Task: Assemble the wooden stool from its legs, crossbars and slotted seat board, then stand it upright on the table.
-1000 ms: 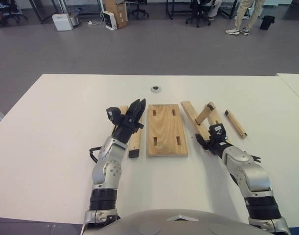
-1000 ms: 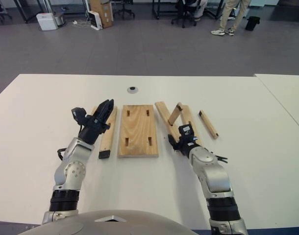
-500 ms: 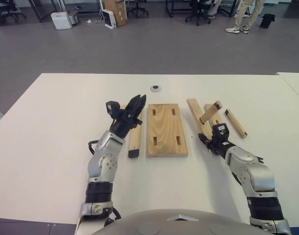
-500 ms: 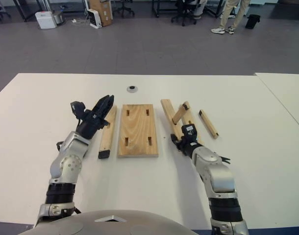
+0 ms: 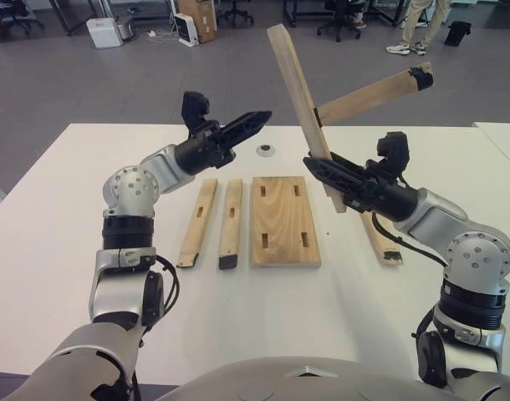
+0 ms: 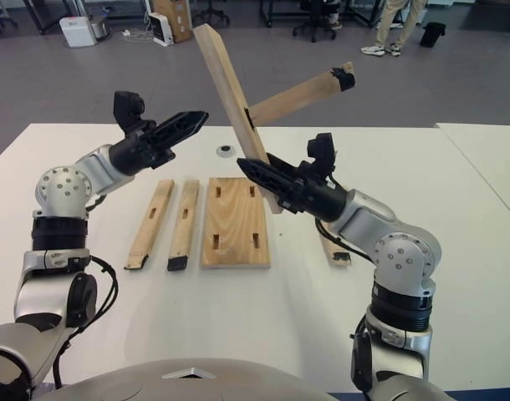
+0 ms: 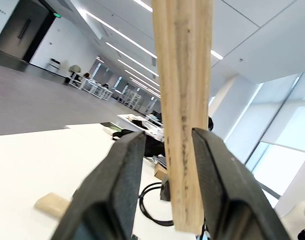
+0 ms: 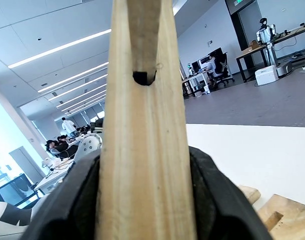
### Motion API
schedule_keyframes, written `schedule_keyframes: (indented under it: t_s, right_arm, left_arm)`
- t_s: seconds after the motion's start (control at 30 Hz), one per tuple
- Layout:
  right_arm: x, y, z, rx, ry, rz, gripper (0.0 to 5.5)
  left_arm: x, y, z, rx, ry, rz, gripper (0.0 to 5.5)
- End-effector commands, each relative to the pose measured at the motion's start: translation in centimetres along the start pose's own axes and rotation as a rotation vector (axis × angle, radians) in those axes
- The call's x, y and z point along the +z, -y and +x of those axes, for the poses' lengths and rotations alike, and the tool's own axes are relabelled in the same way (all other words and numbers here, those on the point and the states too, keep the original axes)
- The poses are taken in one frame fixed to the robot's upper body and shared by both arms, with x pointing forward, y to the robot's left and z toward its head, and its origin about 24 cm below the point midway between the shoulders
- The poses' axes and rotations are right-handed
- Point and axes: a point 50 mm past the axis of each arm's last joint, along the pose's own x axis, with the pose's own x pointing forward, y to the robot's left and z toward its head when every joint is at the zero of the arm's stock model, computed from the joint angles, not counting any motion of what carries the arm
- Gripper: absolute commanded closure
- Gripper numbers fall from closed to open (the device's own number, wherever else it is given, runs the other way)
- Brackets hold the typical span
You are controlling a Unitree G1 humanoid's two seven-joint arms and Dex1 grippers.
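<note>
My right gripper (image 5: 319, 170) is raised above the table, shut on a wooden leg (image 5: 301, 96) that stands steeply, tilted to the left. A crossbar (image 5: 372, 90) with a dark end sticks out of this leg toward the upper right. The right wrist view has the leg (image 8: 145, 125) filling the space between both fingers. My left gripper (image 5: 263, 116) hangs in the air just left of the leg, open and not touching it. The slotted seat board (image 5: 284, 219) lies flat mid-table. Two more legs (image 5: 198, 221) (image 5: 231, 221) lie left of it.
One wooden piece (image 5: 380, 241) with a dark end lies right of the board, under my right arm. A small round grommet (image 5: 265, 150) sits in the white table (image 5: 71, 251) behind the board. Chairs and boxes stand on the floor far behind.
Both arms rose from the table. The right gripper lifted the leg with its crossbar from flat to steeply tilted. The left gripper left the legs on the table and swung up toward the raised leg.
</note>
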Motion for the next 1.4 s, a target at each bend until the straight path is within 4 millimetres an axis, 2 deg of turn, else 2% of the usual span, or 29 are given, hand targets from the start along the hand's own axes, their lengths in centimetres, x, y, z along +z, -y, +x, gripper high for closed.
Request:
schedule_keyframes:
  t_s: [0.03,0.07,0.37,0.67,0.7,0.8,1.17,1.3,1.33,1.4]
  right_arm:
    - [-0.5,-0.4,0.6,0.016,-0.004,0.028,3.45]
    - [-0.7,-0.3,0.7,0.011,-0.002,0.035,3.45]
    - [-1.1,-0.8,0.9,0.041,-0.001,0.055,3.45]
    - [-1.9,-1.5,1.0,0.093,-0.054,0.079,3.45]
    - [-2.0,-1.4,1.0,0.092,-0.057,0.081,3.45]
    - [-2.1,-1.3,0.8,0.084,-0.063,0.086,3.45]
    - [-2.8,-0.8,0.6,0.049,-0.109,0.067,3.45]
    - [-2.7,-0.1,0.6,-0.022,-0.095,0.038,3.45]
    - [-2.6,0.3,0.6,-0.050,-0.080,0.034,3.07]
    - [-2.4,0.7,0.5,-0.077,-0.061,0.036,2.80]
  left_arm:
    - [1.1,1.4,1.2,-0.088,-0.018,-0.002,3.80]
    - [1.0,1.6,1.3,-0.106,-0.026,-0.022,3.80]
    - [0.6,0.9,0.8,-0.051,-0.035,-0.059,2.13]
    - [0.1,0.5,0.7,-0.042,-0.084,-0.044,0.66]
    - [0.2,0.6,0.6,-0.050,-0.081,-0.046,0.64]
    - [0.3,0.6,0.5,-0.068,-0.062,-0.048,0.64]
    - [0.0,0.3,0.2,-0.055,-0.048,-0.047,2.68]
    - [0.4,0.0,0.2,-0.027,-0.042,0.006,3.32]
    - [0.7,-0.1,0.3,-0.018,-0.040,0.031,3.41]
    - [2.0,0.1,0.3,-0.020,-0.033,0.084,3.42]
